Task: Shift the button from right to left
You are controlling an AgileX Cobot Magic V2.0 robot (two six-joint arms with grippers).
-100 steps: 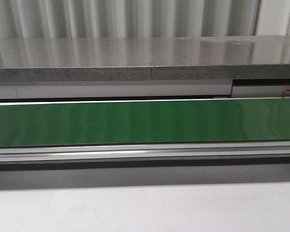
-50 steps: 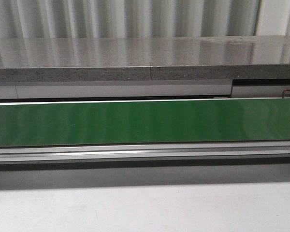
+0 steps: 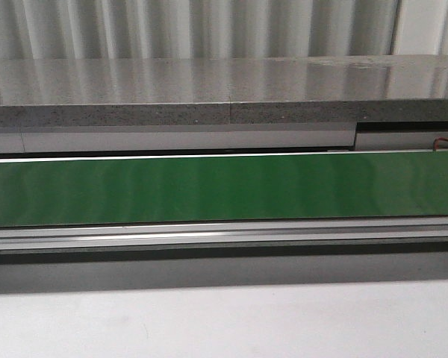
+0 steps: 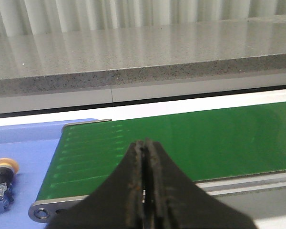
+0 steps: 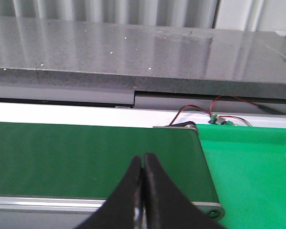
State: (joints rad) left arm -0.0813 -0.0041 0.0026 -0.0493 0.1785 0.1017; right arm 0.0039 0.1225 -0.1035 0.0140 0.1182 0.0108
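From the front, a long green belt runs straight across the middle of the frame, with a silver rail along its near edge and a pale table filling the bottom. Behind the belt a speckled grey counter spans the upper part, backed by a ribbed white wall; neither arm shows in this view. In the left wrist view the left gripper sits at the bottom centre with its dark fingers pressed together and nothing between them, over the near edge of the belt. The belt's end lies toward the lower left of that frame, where it meets a blue tray. The button lies on that blue tray at the far lower left edge of the frame, its yellow-orange cap uppermost in the picture, its blue-grey block below, well apart from the fingers. In the right wrist view the right gripper is also clenched on nothing at the bottom centre, above the belt. To the right of it the belt ends just beside a bright green tray, and thin red and black wires curl beside a small circuit board near the counter's foot, right of centre.
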